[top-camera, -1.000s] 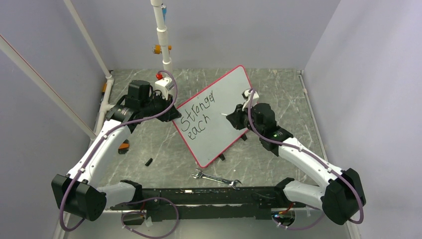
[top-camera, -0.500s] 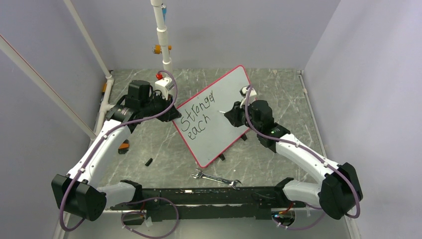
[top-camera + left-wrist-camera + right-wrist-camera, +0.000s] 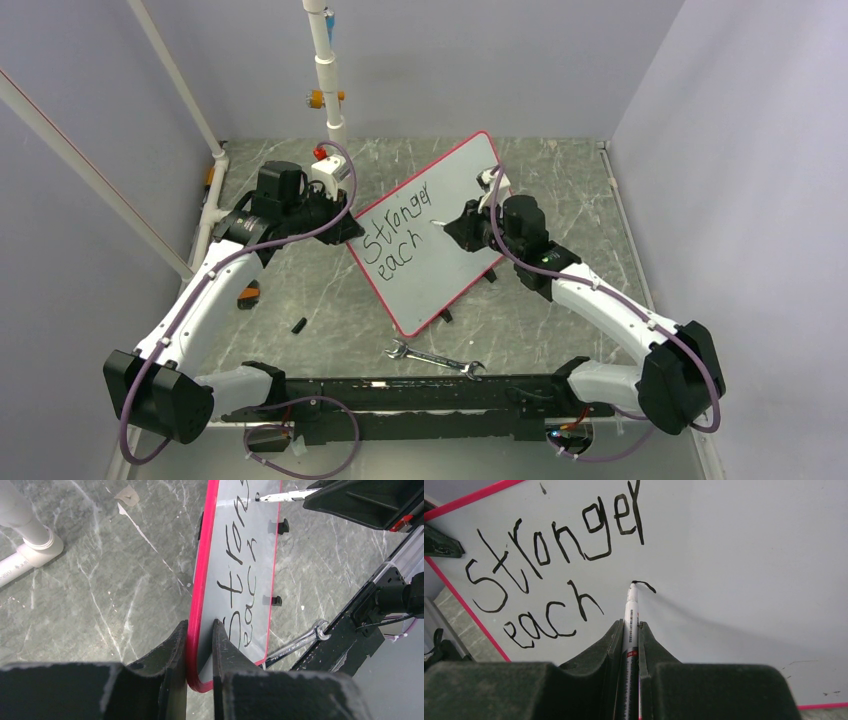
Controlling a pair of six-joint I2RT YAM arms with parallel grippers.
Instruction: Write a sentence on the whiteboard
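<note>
- Left gripper (image 3: 200,645) is clamped narrowly on the red-pink rim of the whiteboard (image 3: 455,185), one finger on each face, at the board's 9 o'clock corner in the top view.
- Right gripper (image 3: 629,630) is closed tight on a white marker (image 3: 630,607), which is held over the middle of the board.
- The whiteboard is seen near the middle of the marble-patterned table (image 3: 580,190), its long axis running from 8 o'clock to 2 o'clock in the top view.
- The sentence (image 3: 559,555) is written along that long axis in two lines: "Stronger" above, "each" below.
- In the right wrist view the marker is pointed to 12 o'clock, its tip touching the board at a short black stroke just right of "each".
- A wrench (image 3: 435,358) is laid flat on the table at 6 o'clock from the board, apart from it.
</note>
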